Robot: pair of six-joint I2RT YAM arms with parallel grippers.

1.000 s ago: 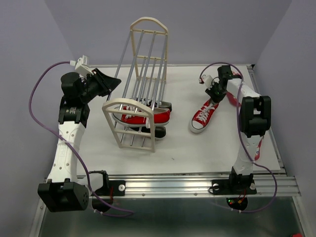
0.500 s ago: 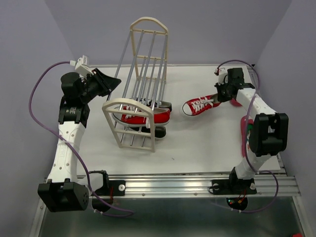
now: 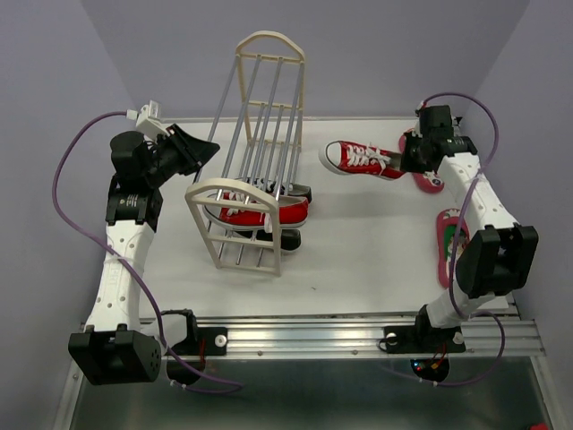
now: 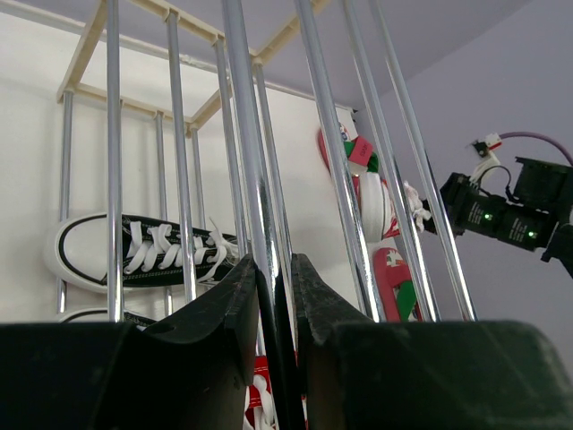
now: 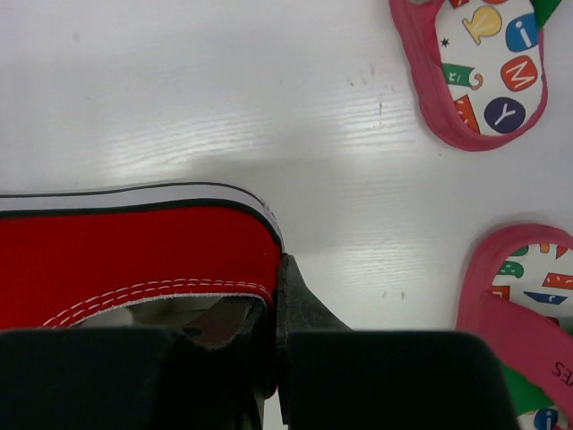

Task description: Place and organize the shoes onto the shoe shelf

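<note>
The shoe shelf (image 3: 260, 161) stands tilted at mid-left, cream arched ends joined by grey rods. My left gripper (image 3: 210, 150) is shut on one of its rods (image 4: 260, 179), and its fingertips (image 4: 237, 278) pinch that rod in the left wrist view. One red sneaker (image 3: 264, 212) and two black sneakers (image 3: 295, 193) lie in the shelf's lower tiers. My right gripper (image 3: 407, 161) is shut on the heel of the other red sneaker (image 3: 358, 159), toe pointing left toward the shelf. In the right wrist view the heel (image 5: 134, 260) sits between my jaws.
Two pink-red flip-flops lie on the white table at the right, one (image 3: 448, 242) near the right edge and one (image 3: 428, 179) under my right wrist. Both show in the right wrist view (image 5: 483, 72). Purple walls close in on three sides.
My right gripper has carried the red sneaker back and to the right and turned it so its toe points left. The left arm and the shelf have not moved.
</note>
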